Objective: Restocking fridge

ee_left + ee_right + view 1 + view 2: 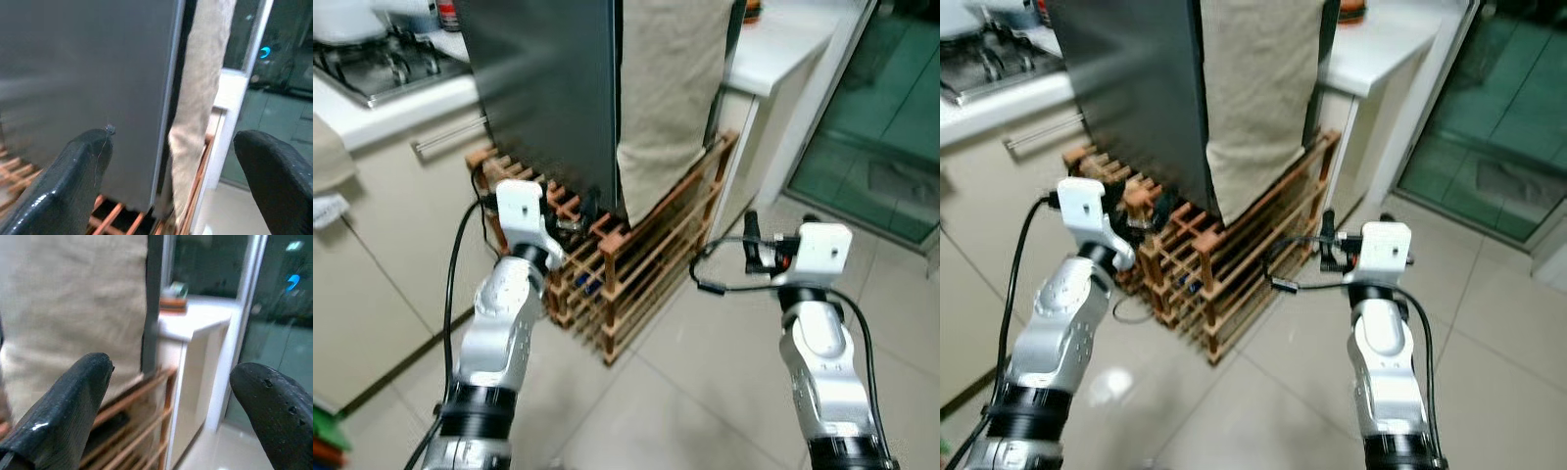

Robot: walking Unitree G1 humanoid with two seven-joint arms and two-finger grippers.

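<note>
I stand before the fridge [548, 88] with nothing in either set of jaws, so by my reckoning the restocking has hardly begun; the grey door [88, 73] ahead of my left jaws is shut, and I see no food or bottle to put away within reach. My left gripper [168, 181] has its jaws spread wide, one black finger [73, 181] to each side of the door's edge, near it but, as far as I can tell, not touching; my right gripper [168, 406] is likewise spread and empty, held out in the air beside the fridge and apart from it. A beige cloth [671, 88] hangs down the side of the fridge, between my two pairs of jaws and beyond them; below it the fridge rests on a wooden rack [626, 264], which sits just ahead of and beneath my left jaws. Past my right jaws is a white tabletop [195, 323] on its cabinet, and further off a glass door [881, 117]. What is left, I judge, is nearly everything: open the door, fetch the goods, set them inside, close it again.
</note>
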